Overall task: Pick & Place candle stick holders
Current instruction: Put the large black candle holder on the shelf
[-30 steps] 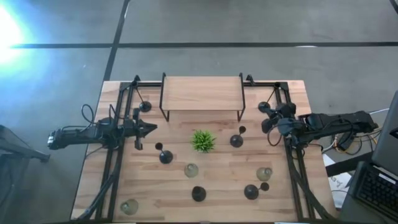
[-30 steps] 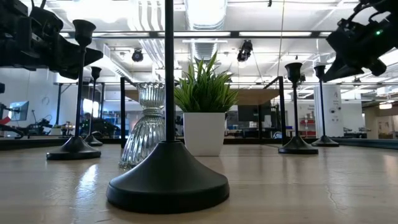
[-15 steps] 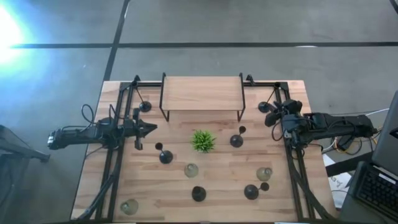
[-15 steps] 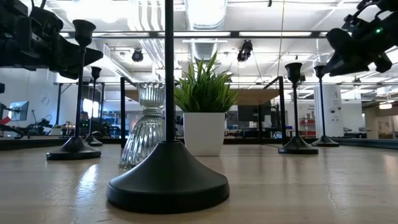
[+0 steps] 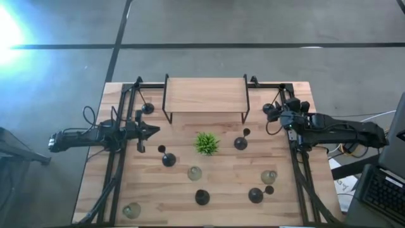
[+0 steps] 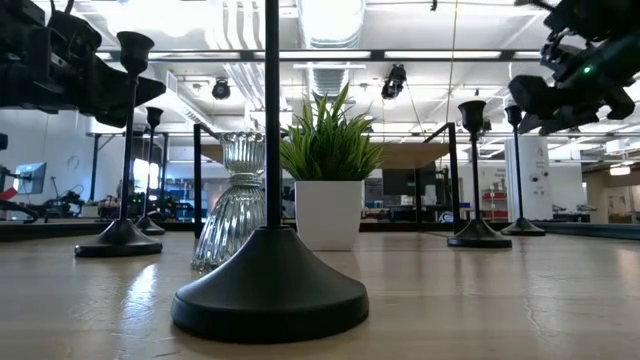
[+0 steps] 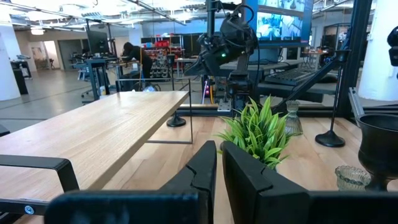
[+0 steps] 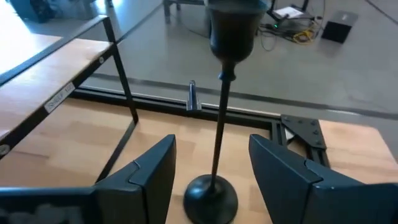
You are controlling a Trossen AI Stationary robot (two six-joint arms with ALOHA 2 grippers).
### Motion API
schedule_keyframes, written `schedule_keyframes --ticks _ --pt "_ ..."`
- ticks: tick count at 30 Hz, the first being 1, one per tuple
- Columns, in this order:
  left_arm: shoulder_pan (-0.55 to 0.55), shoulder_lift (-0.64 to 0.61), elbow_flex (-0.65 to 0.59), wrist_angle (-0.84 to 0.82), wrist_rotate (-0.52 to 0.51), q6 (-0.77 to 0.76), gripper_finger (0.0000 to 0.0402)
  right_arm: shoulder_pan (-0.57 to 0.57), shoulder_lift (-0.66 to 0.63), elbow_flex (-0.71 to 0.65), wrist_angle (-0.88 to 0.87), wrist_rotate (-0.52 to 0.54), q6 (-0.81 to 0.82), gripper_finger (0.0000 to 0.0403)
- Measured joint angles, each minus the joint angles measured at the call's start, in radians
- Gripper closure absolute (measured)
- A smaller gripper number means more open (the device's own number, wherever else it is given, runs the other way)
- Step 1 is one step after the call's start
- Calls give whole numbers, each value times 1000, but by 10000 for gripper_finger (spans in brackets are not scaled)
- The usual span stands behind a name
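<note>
**Right gripper part open, short of a standing black holder**

Here, nearest the front edge of the table [image 5: 95, 183], I see a glass holder [image 5: 131, 210] at the left corner and two black holders [image 5: 202, 197] mid-front. Farther in, the plant [image 5: 206, 143] sits centrally. My left gripper [image 5: 154, 132] hovers by the left rail, fingers pinched narrow, holding nothing. At the far right corner, my right gripper [image 8: 211, 171] stands part open, fingers lined up short of a tall black holder [image 8: 219, 124], which stands upright on its base, not touching.
</note>
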Motion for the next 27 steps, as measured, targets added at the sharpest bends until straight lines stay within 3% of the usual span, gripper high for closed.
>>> schedule_keyframes --ticks 13,19,27 --pt "0 0 0 0 0 0 369 -265 38 -124 365 -192 -257 207" --pt "0 0 0 0 0 0 369 -359 38 -144 467 -210 -359 211" --pt "0 0 0 0 0 0 369 -402 39 -153 556 -258 -454 266"
